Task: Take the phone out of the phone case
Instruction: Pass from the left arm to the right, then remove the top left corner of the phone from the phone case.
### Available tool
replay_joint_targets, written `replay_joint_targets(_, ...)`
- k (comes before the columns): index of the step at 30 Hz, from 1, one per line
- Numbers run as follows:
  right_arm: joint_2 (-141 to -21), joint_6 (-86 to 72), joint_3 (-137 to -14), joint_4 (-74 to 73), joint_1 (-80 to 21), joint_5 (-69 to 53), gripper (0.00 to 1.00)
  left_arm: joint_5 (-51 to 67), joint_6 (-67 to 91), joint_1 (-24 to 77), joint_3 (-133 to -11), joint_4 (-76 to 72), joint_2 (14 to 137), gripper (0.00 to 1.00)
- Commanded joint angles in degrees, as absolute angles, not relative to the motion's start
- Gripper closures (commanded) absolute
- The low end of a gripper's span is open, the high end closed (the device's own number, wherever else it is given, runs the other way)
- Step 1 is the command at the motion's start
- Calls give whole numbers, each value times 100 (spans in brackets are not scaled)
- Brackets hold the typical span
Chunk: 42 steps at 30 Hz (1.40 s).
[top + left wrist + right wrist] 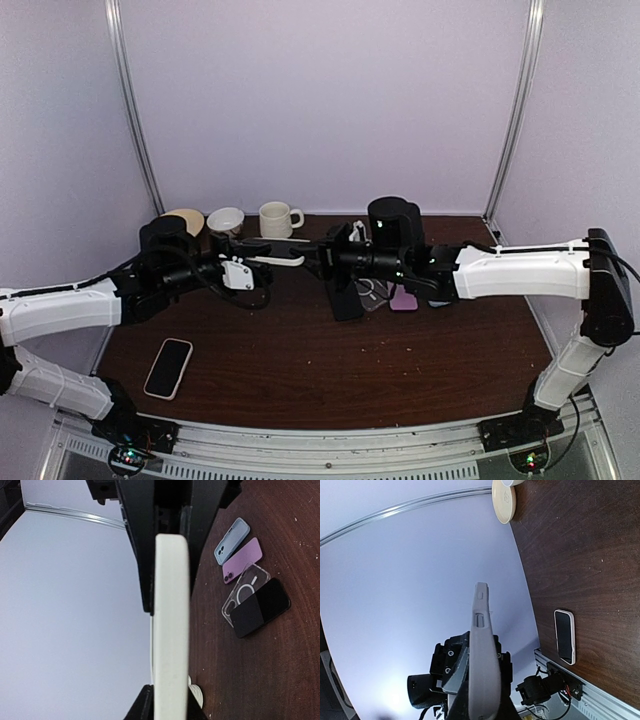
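1. Now, both arms meet in mid-air over the table, and the phone case hangs between them, edge-on to both wrist cameras.
2. Left gripper is letting go of one end of the case, and right gripper is pinched tight on the other. Only the left shows any slack in its jaws.
3. Where's the phone? Can't tell from here: the wrist views show only the pale rim and its button bumps, so whatever sits inside is hidden. I'd reckon the handset is seated and the handover from left to right is the step in hand.
4. To do the peel well, one gripper should hold the phone body and the other only the soft lip of the case. If both squeeze through case and phone together, nothing separates.
5. Best bet is to bend a corner of the rim back first, then roll along the long edge. A straight pull looks likely to jam or slip.
6. Work over bare table. A dropped handset could land on the second phone lying near the left arm, or on the purple case and its neighbours under the right arm.
7. Mug and small bowl stand well back, out of the way.
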<state>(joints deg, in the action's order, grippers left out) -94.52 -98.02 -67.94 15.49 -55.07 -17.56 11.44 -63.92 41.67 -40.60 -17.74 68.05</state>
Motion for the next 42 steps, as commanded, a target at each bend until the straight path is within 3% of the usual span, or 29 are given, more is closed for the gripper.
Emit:
replay_joint_targets(1, -9408, -9201, -6926, 1835, -5531, -1720, 100, 1591, -6343, 4201, -4060, -1621, 6567, 75)
replay_joint_targets(6, -9245, -8776, -6939, 1640, -5515, -1610, 100, 1710, -6375, 4196, -4114, -1207, 6485, 53)
replay_joint_targets(12, -8890, -7665, -7084, 705, -5482, -1125, 100, 1707, -6270, 4196, -4214, -832, 6472, 43)
replay_joint_targets(37, -6924, -1819, -6219, 231, -5038, 468, 100, 2242, -5394, 3935, -4736, 319, 6384, 42)
replay_joint_targets(42, -6535, -606, -5526, 1097, -5027, 397, 100, 2414, -5233, 3812, -4765, 367, 6386, 42)
